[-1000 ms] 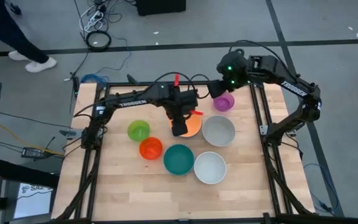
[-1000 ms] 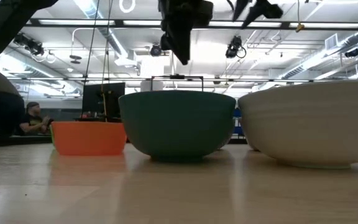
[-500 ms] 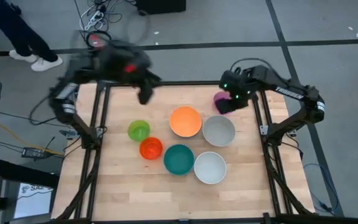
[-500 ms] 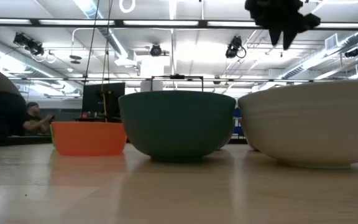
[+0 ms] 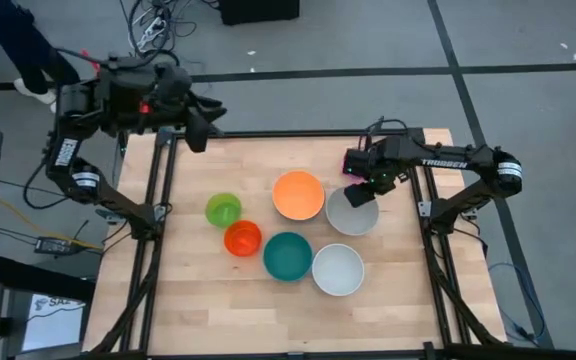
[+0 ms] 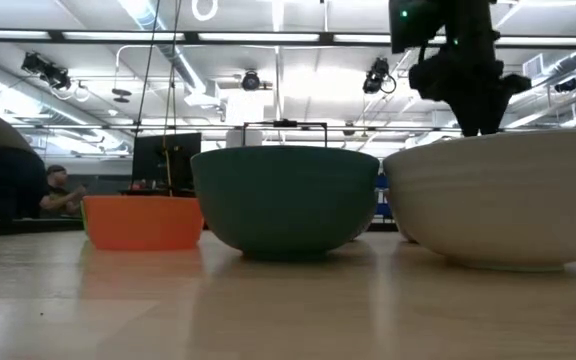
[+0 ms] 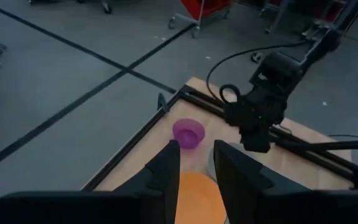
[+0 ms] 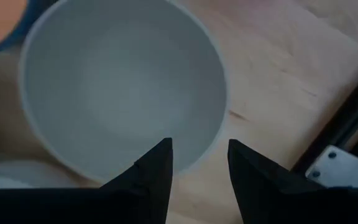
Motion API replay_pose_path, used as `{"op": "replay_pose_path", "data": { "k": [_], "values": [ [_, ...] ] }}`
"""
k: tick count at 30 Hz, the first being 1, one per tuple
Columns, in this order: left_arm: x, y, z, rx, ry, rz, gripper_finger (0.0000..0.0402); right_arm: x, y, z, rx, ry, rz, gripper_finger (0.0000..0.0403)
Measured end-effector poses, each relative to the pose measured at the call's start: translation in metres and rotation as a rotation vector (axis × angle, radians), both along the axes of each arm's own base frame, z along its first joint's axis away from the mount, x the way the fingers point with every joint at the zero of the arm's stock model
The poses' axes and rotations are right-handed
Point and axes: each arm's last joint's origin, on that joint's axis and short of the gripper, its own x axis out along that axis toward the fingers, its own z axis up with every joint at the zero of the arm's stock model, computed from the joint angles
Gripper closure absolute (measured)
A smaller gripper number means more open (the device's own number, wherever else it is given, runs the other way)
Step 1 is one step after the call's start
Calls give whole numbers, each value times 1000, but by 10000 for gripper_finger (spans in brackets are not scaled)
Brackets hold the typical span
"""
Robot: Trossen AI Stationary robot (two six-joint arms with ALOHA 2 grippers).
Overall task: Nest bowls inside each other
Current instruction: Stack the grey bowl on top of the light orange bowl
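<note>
Seven bowls stand on their bases on the wooden table [image 5: 198,300]: orange [image 5: 298,195], grey [image 5: 353,214], white [image 5: 338,269], teal [image 5: 288,256], red-orange [image 5: 242,238], lime green [image 5: 223,209] and purple. A blue rim [image 8: 5,45] shows around the orange one. The small purple bowl [image 7: 188,132] stands by the far edge, beside the right arm. My right gripper [image 5: 361,193] points down, open, over the grey bowl's far rim [image 8: 213,140], one finger on each side of it. My left gripper [image 5: 200,135] is open and empty, raised above the table's far left corner.
The table's black frame rails [image 5: 153,250] run along its left and right sides. A metal bracket [image 8: 337,168] sits close beside the grey bowl. A person's legs [image 5: 18,40] show on the floor past the far left corner. Bare wood lies along the near edge.
My left gripper has risen from over the orange bowl and swung back to the table's far left corner, tipping up toward level. My right gripper has come down and toward the near edge, from over the purple bowl to the grey bowl's rim, tipping to point down. The bowls have stayed put.
</note>
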Motion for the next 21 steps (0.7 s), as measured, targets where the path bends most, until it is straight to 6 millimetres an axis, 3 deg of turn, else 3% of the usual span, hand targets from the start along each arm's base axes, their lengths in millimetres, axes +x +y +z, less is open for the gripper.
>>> {"op": "replay_pose_path", "data": {
  "k": [8, 21],
  "values": [
    [15, 4, -13, -23, 71, 3, 294, -9, 2, -42, 3, 65, -8, 261],
    [37, 8, -38, -85, 145, -13, 294, -16, 3, -89, 47, 5, -76, 261]
  ]
}}
